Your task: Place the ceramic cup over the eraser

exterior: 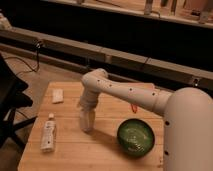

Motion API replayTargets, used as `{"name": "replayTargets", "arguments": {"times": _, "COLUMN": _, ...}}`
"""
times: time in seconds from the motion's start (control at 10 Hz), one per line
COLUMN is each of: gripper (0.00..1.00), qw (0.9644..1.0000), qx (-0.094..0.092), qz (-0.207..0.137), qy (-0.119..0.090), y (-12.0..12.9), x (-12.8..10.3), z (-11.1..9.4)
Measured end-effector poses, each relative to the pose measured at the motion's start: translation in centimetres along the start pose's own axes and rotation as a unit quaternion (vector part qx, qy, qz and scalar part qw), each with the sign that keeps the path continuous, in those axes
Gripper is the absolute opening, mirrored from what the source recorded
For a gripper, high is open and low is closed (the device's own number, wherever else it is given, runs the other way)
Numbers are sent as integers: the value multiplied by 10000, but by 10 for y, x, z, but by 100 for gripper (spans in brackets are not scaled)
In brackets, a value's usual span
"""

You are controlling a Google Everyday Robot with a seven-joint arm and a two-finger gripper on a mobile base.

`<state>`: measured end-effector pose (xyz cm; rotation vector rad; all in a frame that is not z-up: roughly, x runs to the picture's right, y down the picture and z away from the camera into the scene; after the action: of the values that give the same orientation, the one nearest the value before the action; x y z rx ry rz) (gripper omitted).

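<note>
The off-white ceramic cup (pixel 87 125) is at the tip of my white arm, low over the middle of the wooden table (pixel 70 152), at or just above its top. My gripper (pixel 87 113) points straight down and is closing around the cup from above. The black eraser is hidden; I cannot see it beside or under the cup.
A green bowl (pixel 135 137) stands to the right of the cup. A white tube (pixel 48 135) lies at the front left. A flat white piece (pixel 58 95) lies at the back left. A red oblong item (pixel 134 107) shows behind my arm. A black chair (pixel 10 102) stands to the left of the table.
</note>
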<state>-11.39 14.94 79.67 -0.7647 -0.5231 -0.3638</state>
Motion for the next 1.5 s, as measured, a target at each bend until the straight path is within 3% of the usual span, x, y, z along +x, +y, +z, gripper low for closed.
{"name": "replayTargets", "arguments": {"times": 0.6, "gripper": 2, "qw": 10000, "qx": -2, "qz": -21, "qy": 17, "y": 6, "x": 1, "z": -1}}
{"name": "replayTargets", "arguments": {"times": 0.8, "gripper": 0, "qw": 9998, "qx": 132, "qz": 74, "qy": 100, "y": 8, "x": 5, "z": -20}}
{"name": "replayTargets", "arguments": {"times": 1.3, "gripper": 0, "qw": 9970, "qx": 708, "qz": 308, "qy": 20, "y": 16, "x": 32, "z": -136}}
{"name": "replayTargets", "arguments": {"times": 1.5, "gripper": 0, "qw": 9946, "qx": 978, "qz": 328, "qy": 64, "y": 4, "x": 40, "z": -175}}
